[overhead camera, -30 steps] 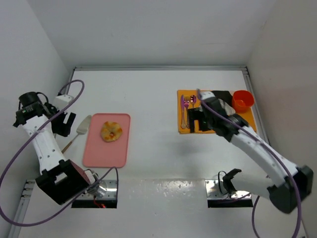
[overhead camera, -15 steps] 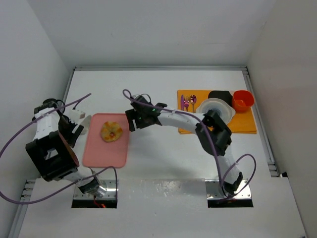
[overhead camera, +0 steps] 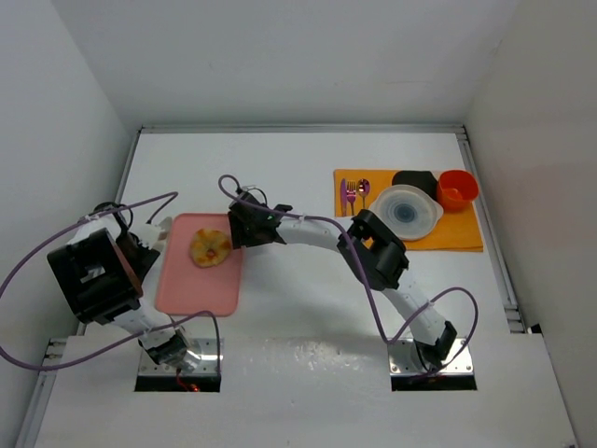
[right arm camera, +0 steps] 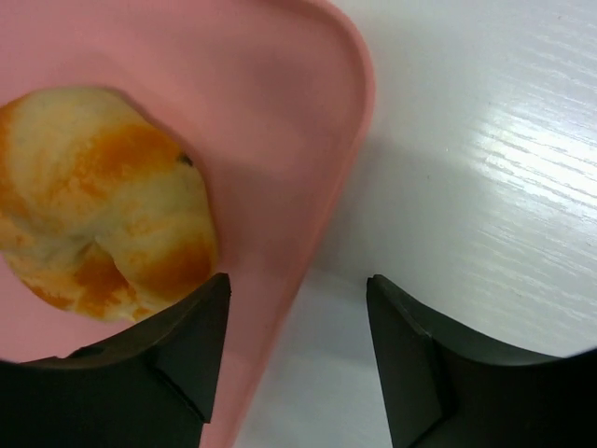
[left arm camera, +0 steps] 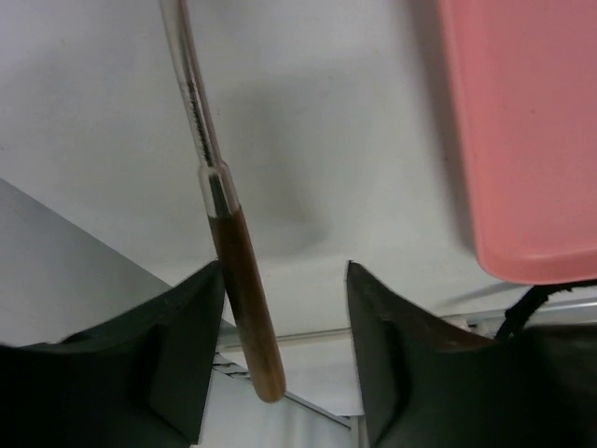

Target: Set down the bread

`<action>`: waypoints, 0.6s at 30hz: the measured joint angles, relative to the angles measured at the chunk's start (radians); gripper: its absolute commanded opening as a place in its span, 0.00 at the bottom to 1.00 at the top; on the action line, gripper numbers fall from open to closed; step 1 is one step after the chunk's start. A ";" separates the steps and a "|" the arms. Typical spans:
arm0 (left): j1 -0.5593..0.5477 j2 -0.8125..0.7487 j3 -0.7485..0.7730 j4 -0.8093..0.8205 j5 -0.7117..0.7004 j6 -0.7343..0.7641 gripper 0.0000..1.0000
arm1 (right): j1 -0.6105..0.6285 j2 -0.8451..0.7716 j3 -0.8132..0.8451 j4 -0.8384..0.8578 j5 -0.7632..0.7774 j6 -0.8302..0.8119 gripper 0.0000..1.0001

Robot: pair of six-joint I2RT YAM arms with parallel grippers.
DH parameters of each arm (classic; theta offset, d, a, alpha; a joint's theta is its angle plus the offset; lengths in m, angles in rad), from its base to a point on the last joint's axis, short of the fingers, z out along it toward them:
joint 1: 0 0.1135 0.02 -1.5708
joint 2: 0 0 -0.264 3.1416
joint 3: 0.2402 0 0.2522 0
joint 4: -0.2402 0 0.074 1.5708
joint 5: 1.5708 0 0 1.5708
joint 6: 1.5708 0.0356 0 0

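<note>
- The bread (overhead camera: 210,248) lies on the floor of the pink tray (overhead camera: 201,285), in its far half, on the left part of the table (overhead camera: 298,168). It sits flat, golden-brown with paler splits.
- From my right wrist the bread (right arm camera: 103,201) fills the left of the view, just inside the tray's rim (right arm camera: 359,84).
- My right gripper (overhead camera: 238,229) reaches across the table to the tray's far right corner. Its fingers are spread apart and grasp nothing.
- Seen close up, my right gripper (right arm camera: 297,285) straddles the tray's right edge. One finger (right arm camera: 177,345) is over the tray beside the bread and the other is over bare table. I cannot tell whether that finger touches the bread.
- My left gripper (overhead camera: 149,238) is at the tray's left side, low over the table.
- My left gripper (left arm camera: 284,271) also has its fingers parted, not clenched. The wooden handle (left arm camera: 244,308) of a metal-shafted utensil lies between them, close against one finger (left arm camera: 177,327), with a gap to the other.
- The tray's corner (left arm camera: 522,140) shows to the right of that handle, apart from it.
- Well away, far right: an orange mat (overhead camera: 466,233) holds a white plate (overhead camera: 408,211), a red cup (overhead camera: 457,189), a fork (overhead camera: 350,194) and a spoon (overhead camera: 363,189).
</note>
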 measured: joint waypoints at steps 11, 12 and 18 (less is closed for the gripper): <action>0.005 0.066 0.008 0.082 -0.006 -0.013 0.00 | 0.006 0.029 0.029 0.013 0.080 0.078 0.42; 0.007 0.069 0.009 0.085 -0.007 -0.013 0.00 | 0.005 0.033 0.032 0.014 0.086 0.085 0.39; 0.074 0.025 0.035 0.068 -0.068 0.070 0.00 | 0.005 0.048 0.042 0.023 0.105 0.127 0.14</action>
